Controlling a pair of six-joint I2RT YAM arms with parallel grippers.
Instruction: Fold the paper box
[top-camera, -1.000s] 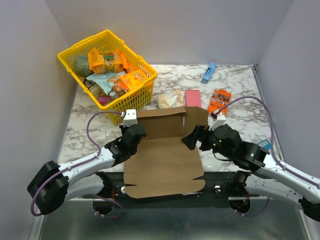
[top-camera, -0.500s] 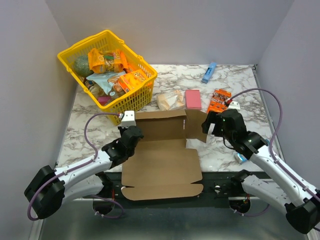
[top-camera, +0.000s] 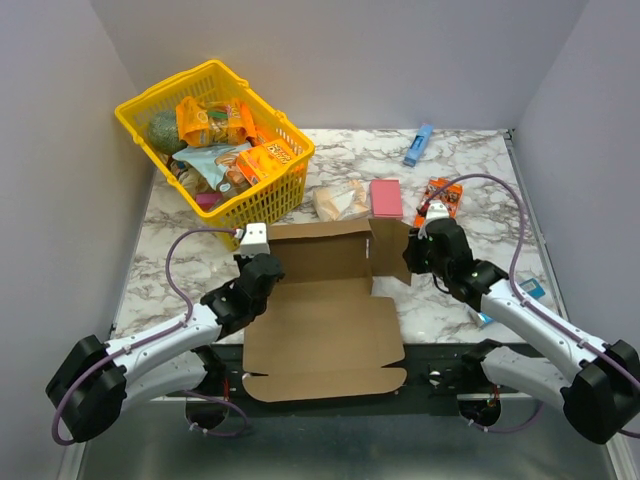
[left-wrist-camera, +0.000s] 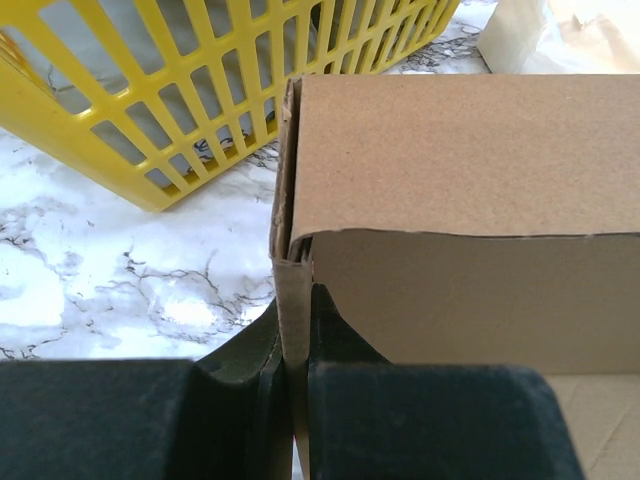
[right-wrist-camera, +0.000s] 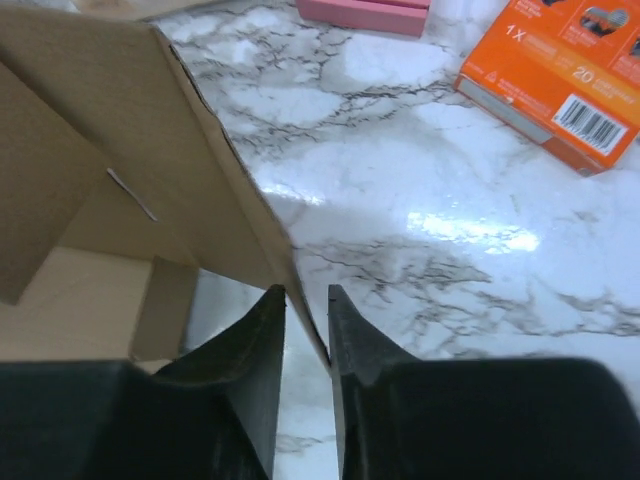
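Note:
The paper box is a brown cardboard sheet lying near the table's front edge, with its back wall and right flap raised. My left gripper holds the back-left corner. In the left wrist view that gripper is shut on the folded edge of the paper box. My right gripper is at the raised right flap. In the right wrist view its jaws have closed in on the lower edge of the paper box flap, which crosses the narrow gap at a slant and touches both fingers.
A yellow basket full of snack packs stands at the back left, close behind the left gripper. An orange snack box, a pink block and a beige bag lie behind the box. A blue item is at the back.
My right gripper moved from over the box's right side out to the raised right flap and narrowed its jaws around that flap. The left gripper kept its hold.

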